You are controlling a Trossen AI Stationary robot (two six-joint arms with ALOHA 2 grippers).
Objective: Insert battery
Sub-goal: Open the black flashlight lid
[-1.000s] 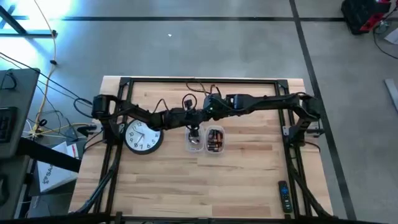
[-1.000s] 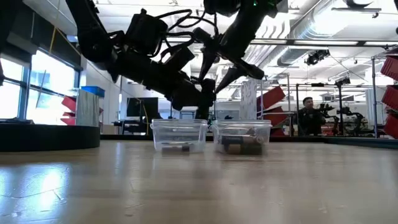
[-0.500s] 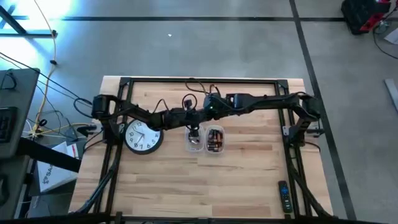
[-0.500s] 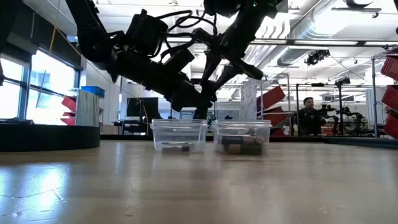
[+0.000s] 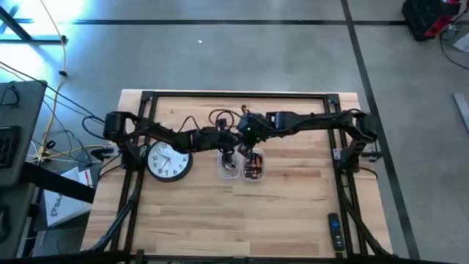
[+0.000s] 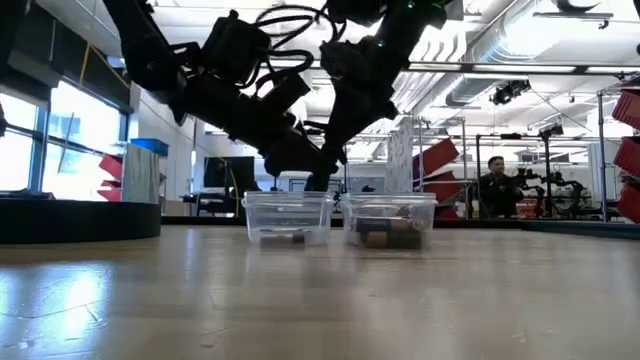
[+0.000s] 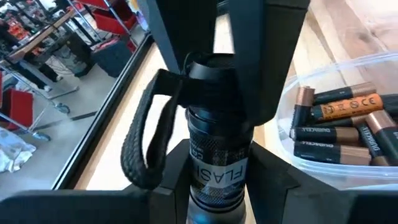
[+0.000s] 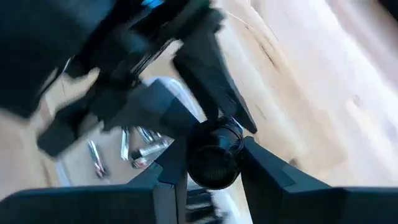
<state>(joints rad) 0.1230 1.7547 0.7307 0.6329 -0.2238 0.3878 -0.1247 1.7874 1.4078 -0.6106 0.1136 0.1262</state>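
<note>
High view: left gripper (image 5: 229,149) and right gripper (image 5: 242,141) meet mid-table above two clear bins, left bin (image 5: 229,168), right bin (image 5: 253,166) with batteries; wall clock (image 5: 168,160) beside them, remote (image 5: 334,229) near the front right edge. Low view: both arms cross above the bins; person (image 6: 493,187) in background. Left wrist view: left fingers pinch black flashlight (image 7: 216,149), the other gripper's fingers clamp its far end; batteries (image 7: 339,127) sit in the bin beside. Right wrist view: right fingers pinch the flashlight's end.
</note>
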